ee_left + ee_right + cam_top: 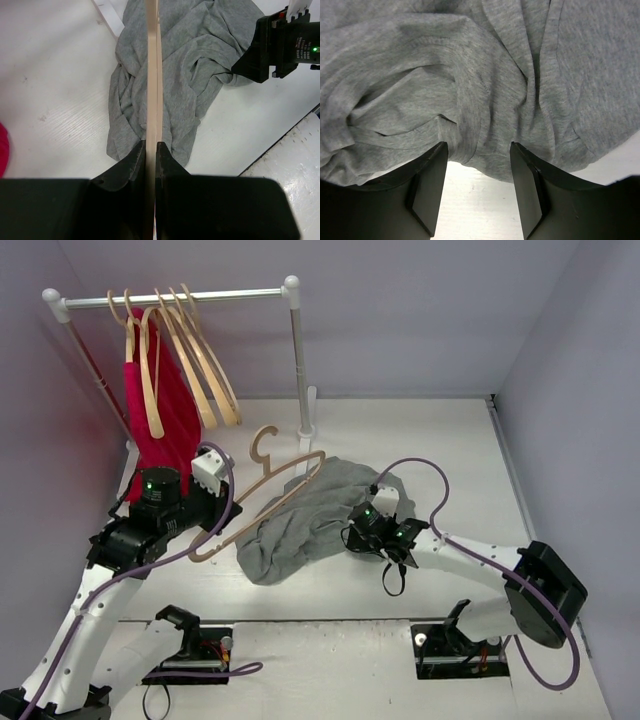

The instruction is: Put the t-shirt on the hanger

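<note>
Presently the hanger [152,75] is clamped by the left gripper [151,145]; the right gripper [477,150] is half open at the t-shirt [470,75]; contact cannot be confirmed.

Bright, even overhead light – soft shadows, sharp focus, no glare.

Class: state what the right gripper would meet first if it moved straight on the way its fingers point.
The t-shirt: a crumpled fold lies directly ahead of the open right gripper, probably already within its span.
</note>
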`<state>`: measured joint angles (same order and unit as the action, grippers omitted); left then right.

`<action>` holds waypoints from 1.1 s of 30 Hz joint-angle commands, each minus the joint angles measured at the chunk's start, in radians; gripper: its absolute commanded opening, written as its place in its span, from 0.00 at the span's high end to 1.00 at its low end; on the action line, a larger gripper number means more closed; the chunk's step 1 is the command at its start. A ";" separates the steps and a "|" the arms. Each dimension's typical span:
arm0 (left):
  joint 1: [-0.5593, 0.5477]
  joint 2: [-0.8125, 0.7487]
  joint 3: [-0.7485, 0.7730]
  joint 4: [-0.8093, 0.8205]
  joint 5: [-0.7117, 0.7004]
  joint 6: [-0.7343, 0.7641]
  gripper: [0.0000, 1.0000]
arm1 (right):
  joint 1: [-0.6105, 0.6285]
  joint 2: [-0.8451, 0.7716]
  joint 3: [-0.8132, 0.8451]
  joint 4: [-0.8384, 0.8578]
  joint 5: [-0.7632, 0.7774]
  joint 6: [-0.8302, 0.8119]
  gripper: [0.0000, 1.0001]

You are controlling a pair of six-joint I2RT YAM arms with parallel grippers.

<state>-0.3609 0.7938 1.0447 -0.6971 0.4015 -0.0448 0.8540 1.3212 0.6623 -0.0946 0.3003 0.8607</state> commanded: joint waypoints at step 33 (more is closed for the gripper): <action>-0.021 -0.003 -0.018 0.080 0.279 0.096 1.00 | -0.154 0.008 0.044 -0.031 0.072 -0.079 1.00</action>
<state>-0.3740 0.7959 1.0263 -0.6939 0.5639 -0.0036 0.7835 1.4292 0.6765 -0.0939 0.3113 0.8631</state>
